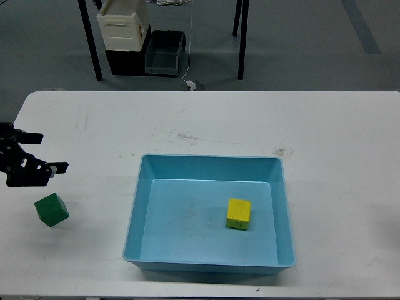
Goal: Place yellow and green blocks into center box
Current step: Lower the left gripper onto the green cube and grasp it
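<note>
A yellow block [239, 214] lies inside the light blue box [144, 181] at the table's center, right of the box's middle. A green block [51, 209] sits on the white table to the left of the box. My left gripper [47, 152] comes in from the left edge, open, its two black fingers spread apart, just above and behind the green block and not touching it. My right gripper is out of view.
The white table [250, 119] extends around the box. Behind the table on the floor stand black table legs [92, 47], a cream container [123, 25] on a black crate, and a grey bin [165, 53].
</note>
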